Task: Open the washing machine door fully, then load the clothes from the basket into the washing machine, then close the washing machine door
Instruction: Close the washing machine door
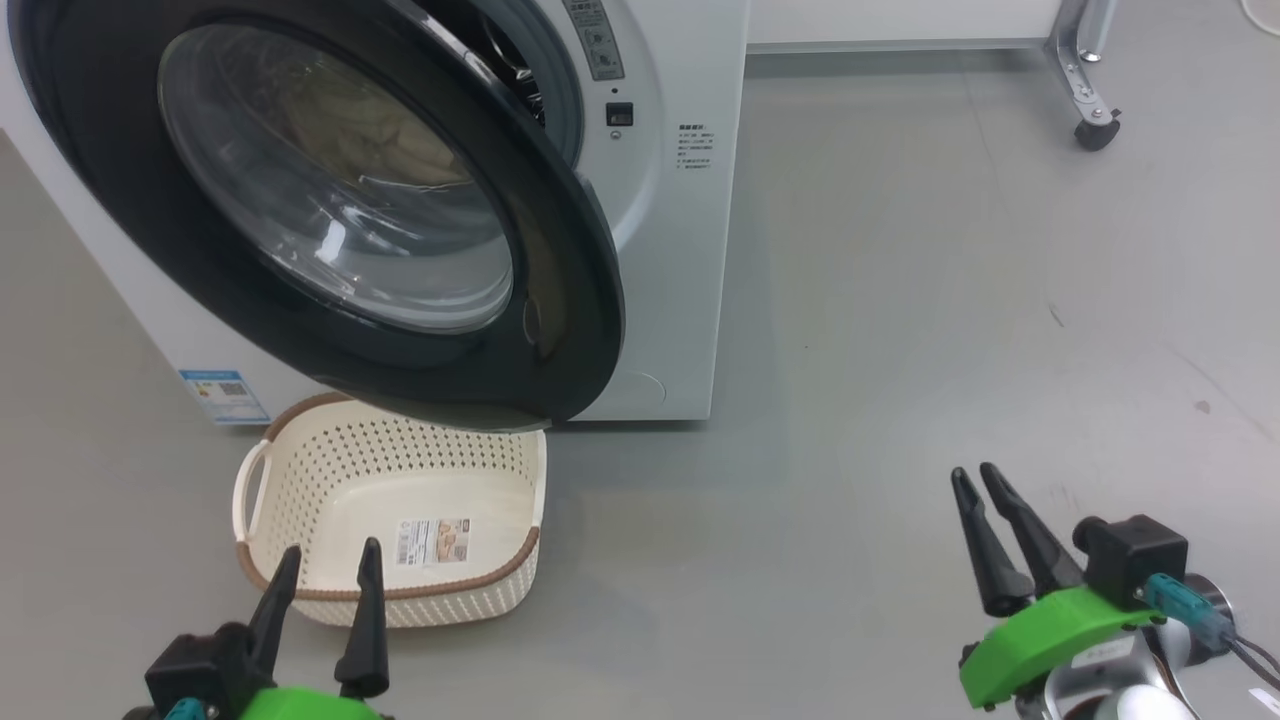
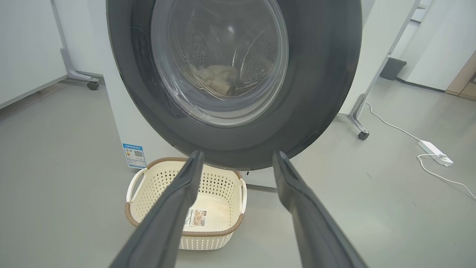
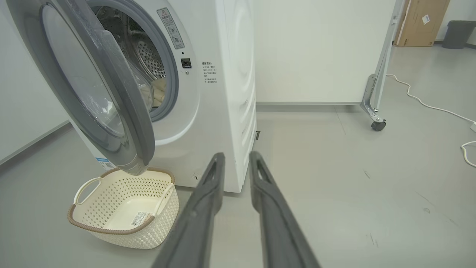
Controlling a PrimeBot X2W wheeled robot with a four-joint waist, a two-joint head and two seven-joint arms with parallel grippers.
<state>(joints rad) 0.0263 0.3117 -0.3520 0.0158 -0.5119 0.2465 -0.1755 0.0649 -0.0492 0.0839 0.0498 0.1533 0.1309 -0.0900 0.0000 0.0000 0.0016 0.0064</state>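
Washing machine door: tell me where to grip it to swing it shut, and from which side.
Take the round, black-rimmed glass washing machine door by its rim's free edge, farthest from the hinge. Come from the robot's right: there the door stands off the white washing machine, leaving room to reach behind the rim. The left gripper looks nearer.

Door (image 1: pixel 575 300) half open; clothes (image 3: pixel 159 90) in washing machine (image 1: pixel 690 250); basket (image 1: pixel 460 608) empty beneath.

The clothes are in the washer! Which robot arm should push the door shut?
Probably the left. The left gripper sits in front of the washing machine door, open and pointing straight at it. The right gripper is off to the side, farther from it.
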